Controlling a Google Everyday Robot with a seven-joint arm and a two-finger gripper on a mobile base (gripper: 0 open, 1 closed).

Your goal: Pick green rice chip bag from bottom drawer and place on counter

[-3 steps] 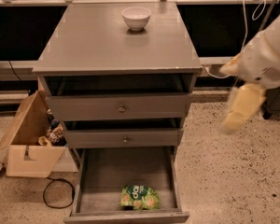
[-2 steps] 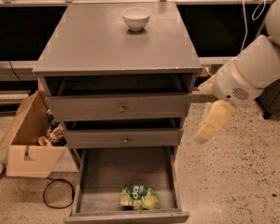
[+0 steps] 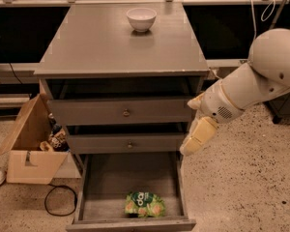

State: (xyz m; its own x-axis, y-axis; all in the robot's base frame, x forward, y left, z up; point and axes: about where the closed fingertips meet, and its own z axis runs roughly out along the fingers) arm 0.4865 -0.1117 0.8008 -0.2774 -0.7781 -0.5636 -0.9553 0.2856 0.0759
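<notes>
The arm (image 3: 251, 88) has swung in toward the cabinet (image 3: 121, 73). A second ago the gripper (image 3: 192, 141) hung well off to the right, out over the speckled floor (image 3: 241, 187) — now it is lower and further left. It has come right up to the right end of the middle drawer (image 3: 128, 143) — just above the right side of the open bottom drawer (image 3: 130, 178).

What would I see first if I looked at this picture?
Probably the big white robot arm on the right, its claw hanging beside the middle drawer. Next, the bright green rice chip bag at the front of the open bottom drawer, then the white bowl far back on the counter.
</notes>
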